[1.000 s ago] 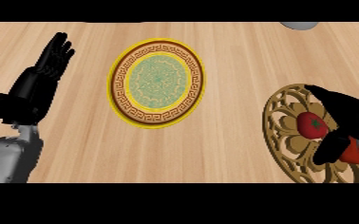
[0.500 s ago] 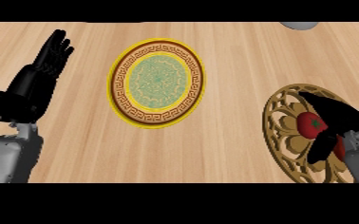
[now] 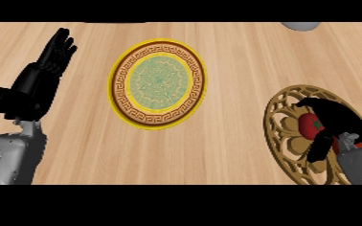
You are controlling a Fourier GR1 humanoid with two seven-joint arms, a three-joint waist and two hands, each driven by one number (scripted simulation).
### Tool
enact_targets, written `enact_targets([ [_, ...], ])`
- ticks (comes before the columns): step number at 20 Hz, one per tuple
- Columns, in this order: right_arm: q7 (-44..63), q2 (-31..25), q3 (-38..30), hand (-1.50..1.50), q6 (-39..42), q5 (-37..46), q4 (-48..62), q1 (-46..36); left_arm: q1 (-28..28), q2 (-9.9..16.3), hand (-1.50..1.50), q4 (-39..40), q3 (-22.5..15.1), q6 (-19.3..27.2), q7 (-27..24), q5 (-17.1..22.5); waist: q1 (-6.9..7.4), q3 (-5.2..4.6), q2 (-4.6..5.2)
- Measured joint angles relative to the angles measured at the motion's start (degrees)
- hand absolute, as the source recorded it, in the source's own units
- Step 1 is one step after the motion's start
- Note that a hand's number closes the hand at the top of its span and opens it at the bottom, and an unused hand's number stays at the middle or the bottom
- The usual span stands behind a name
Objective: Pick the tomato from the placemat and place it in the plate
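- Sitting on the placemat (image 3: 286, 124) at the lower right of the counter, the tomato (image 3: 309, 124) is red with a small green stem mark; the right hand (image 3: 333, 124) covers its far side, so only part of it shows.
- Right hand: black, with fingers curled over and around the tomato, thumb and fingers closing in on it from either side. Whether the tomato is lifted off the mat or resting on it cannot be told.
- Placemat: round, golden-brown, with an openwork floral pattern; it lies directly beneath the right hand and runs out past the view's right edge.
- Plate (image 3: 158, 84): round, yellow-rimmed with a brown key-pattern band and a pale green centre; it lies well apart from the right hand, to its left and a little farther up the counter.
- Left hand (image 3: 41, 79): black, fingers straight and together, resting upright near the left edge, beyond the plate from the right hand.
- Counter (image 3: 233, 52): light wood grain, under everything.
- Grey object (image 3: 302, 26): partly seen at the top edge, far above the right hand.
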Motion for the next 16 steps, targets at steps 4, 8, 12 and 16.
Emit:
enact_targets([
  [4, -5.03, 0.08, -0.22, 1.50, -5.97, 4.40, 1.41, -0.73, 0.41, -0.25, 0.00, 0.05, 0.35, -0.41, -0.43, -0.28, 0.05, -0.01, 0.00],
  [8, -9.16, 0.82, -1.09, 1.50, -10.36, 7.96, 4.28, -1.85, 0.21, -0.97, 0.00, -0.92, 0.37, -0.34, 0.54, -0.77, 0.05, -0.06, -0.04],
  [12, -15.89, -1.02, -3.72, 1.50, -14.09, 9.69, 9.35, -3.38, -0.13, -1.09, 0.00, -0.13, 0.86, -0.90, 0.15, -1.03, 0.07, -0.22, -0.13],
  [16, -19.50, -1.37, -5.46, 1.50, -18.86, 11.93, 10.52, -4.54, 0.04, -1.22, 0.00, -0.39, 1.35, -1.23, 0.56, -1.05, 0.06, 0.00, -0.01],
])
